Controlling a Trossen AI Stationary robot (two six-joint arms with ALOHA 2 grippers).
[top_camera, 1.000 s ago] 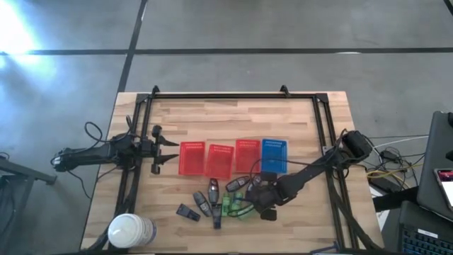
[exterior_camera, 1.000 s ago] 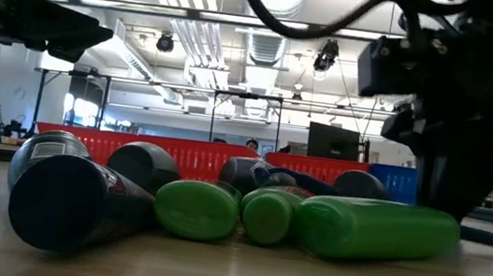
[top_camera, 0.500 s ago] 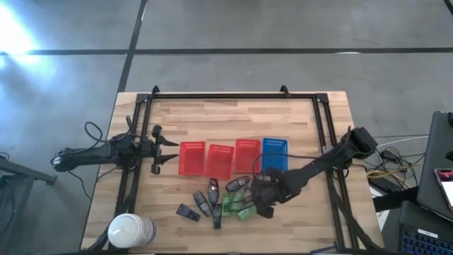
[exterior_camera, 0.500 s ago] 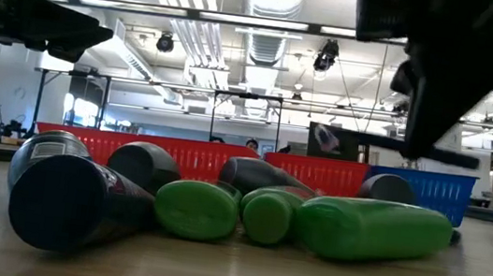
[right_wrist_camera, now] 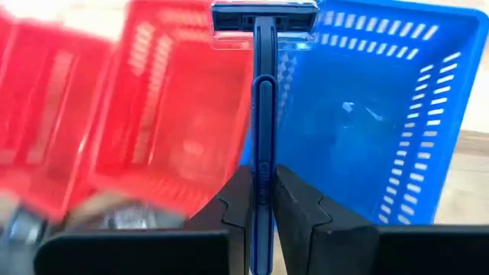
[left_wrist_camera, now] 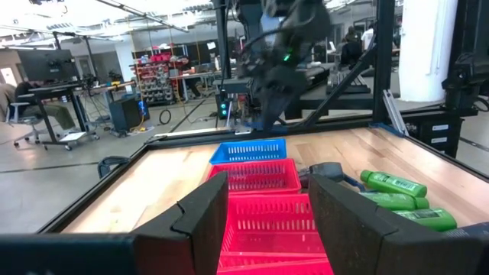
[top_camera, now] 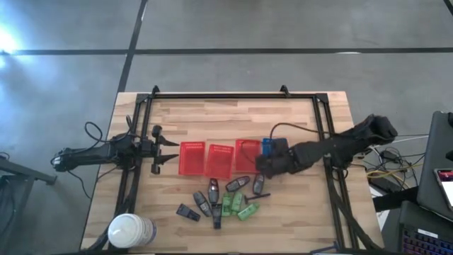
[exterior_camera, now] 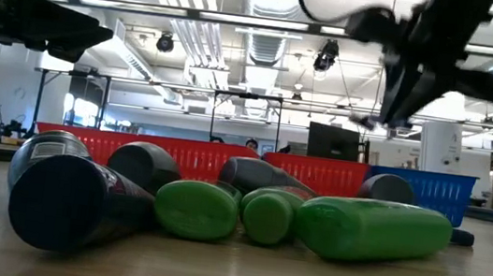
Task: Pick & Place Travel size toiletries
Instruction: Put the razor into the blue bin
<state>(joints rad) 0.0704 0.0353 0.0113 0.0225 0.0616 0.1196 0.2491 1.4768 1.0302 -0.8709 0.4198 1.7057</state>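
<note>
Right wrist view shows the right gripper (right_wrist_camera: 262,200) with its jaws closed on the handle of a blue razor (right_wrist_camera: 262,114), head forward, hanging over the wall shared by the blue basket (right_wrist_camera: 374,130) and the neighbouring red basket (right_wrist_camera: 164,114). Gripping it low on the handle keeps the head clear, and I judge it is being carried for a drop into a basket, though which one cannot be told yet. From the high view, the right gripper (top_camera: 267,161) sits at the blue basket (top_camera: 267,146), which it largely covers, at the right end of a row of four: three red baskets (top_camera: 219,160) and this one blue. Nearer the front edge of the desk (top_camera: 191,120) lies the cluster of toiletries (top_camera: 223,202), waiting to be sorted: about ten pieces, roughly six dark bottles and three green bottles (top_camera: 241,207), overlapping enough that the count is uncertain. One white roll (top_camera: 129,231) stands at the front left corner. The left gripper (top_camera: 172,149) waits at the left of the desk beside the first red basket, jaws spread and holding nothing.
</note>
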